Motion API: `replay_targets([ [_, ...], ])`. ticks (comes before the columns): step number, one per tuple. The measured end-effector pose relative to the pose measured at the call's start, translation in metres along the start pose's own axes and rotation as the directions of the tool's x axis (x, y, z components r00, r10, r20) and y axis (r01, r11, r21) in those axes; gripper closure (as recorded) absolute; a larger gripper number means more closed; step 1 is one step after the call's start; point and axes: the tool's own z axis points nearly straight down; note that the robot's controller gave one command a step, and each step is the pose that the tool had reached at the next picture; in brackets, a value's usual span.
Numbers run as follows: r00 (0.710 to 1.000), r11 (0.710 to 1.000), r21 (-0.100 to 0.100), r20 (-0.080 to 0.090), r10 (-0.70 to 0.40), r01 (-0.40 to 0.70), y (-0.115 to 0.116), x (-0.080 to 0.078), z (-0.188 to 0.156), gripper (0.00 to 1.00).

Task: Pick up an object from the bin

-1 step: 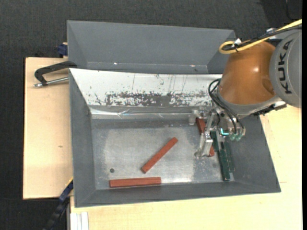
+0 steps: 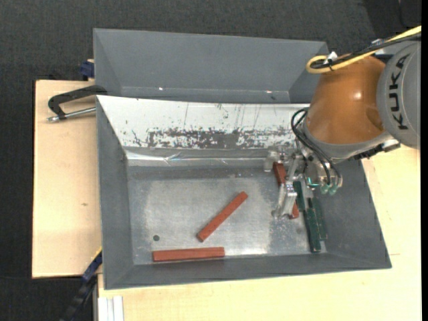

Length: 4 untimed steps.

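1. Two red sticks lie on the floor of the bin (image 2: 112, 199): a slanted stick (image 2: 223, 216) mid-floor and a flat stick (image 2: 188, 253) along the near wall.
2. At the right end the gripper (image 2: 289, 209) hangs low, just beside a dark green bar (image 2: 314, 227) that runs toward the near wall; its upper end is hidden under the wrist.
3. A small red piece (image 2: 279, 172) peeks out behind the gripper, mostly covered.
4. Whether the gripper is apart, together or clamped on anything, I cannot tell.
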Motion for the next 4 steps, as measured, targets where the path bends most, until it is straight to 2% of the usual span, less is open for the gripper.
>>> replay_targets([
  [1, 0.999, 0.999, 0.002, 0.006, -0.051, 0.051, 0.015, -0.010, 0.023, 0.00],
  [2, 0.985, 0.985, -0.001, 0.000, -0.175, 0.175, 0.043, 0.013, 0.102, 1.00],
  [4, 0.985, 0.985, -0.001, 0.000, -0.175, 0.175, 0.043, 0.014, 0.100, 1.00],
])
